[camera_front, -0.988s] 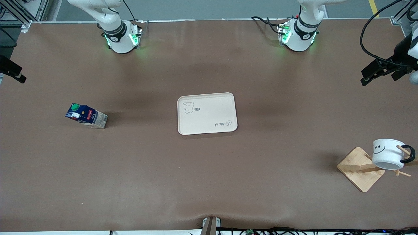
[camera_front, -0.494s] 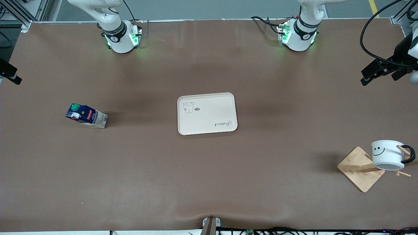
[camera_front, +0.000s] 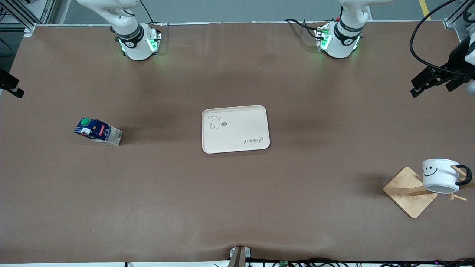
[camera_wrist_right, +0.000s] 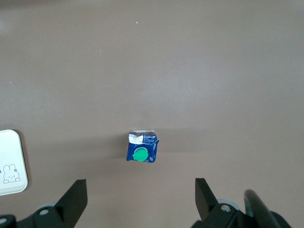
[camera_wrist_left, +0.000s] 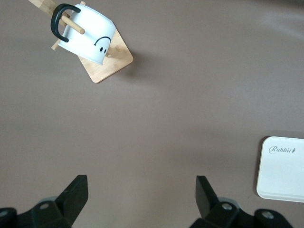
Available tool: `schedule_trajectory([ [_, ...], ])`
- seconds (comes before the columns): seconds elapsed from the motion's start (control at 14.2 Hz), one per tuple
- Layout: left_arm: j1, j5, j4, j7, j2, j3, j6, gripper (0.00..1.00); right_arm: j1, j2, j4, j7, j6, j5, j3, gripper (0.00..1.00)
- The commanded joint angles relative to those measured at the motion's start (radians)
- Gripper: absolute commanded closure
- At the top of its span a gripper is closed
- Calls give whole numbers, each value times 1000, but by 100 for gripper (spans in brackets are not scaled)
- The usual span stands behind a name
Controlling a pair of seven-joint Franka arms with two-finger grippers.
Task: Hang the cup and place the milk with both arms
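Cup: the white cup with the smiley face hangs by its black loop handle on a peg of the wooden rack, tipped on its side with the mouth facing away from the front camera; it is at the left arm's end of the desk, near the front edge.
Rack: its square wooden base rests flat on the brown desk; the cup also shows in the left wrist view, on the rack.
Milk: the dark blue milk carton stands on the desk toward the right arm's end, well apart from the tray, green cap on top; in the right wrist view it appears from above.
Tray: the cream tray lies flat at the middle of the desk, bare apart from a printed rabbit drawing and lettering.
Left hand: the left hand hangs in the air over the edge of the desk at the left arm's end, holding nothing; its fingers stand wide apart in the left wrist view.
Right hand: the right hand is up at the right arm's end of the desk, only partly in sight at the frame's edge; its fingers are spread wide and hold nothing, with the milk below them.
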Motion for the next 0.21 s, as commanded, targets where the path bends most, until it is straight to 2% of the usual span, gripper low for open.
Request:
schedule_trajectory([
  [0.0,5,-6,11,11,-5,1,-16,0,-13,13,29,13,-19,-16,12,0],
  [0.14,5,-6,10,11,-5,1,-16,0,-13,13,29,13,-19,-16,12,0],
])
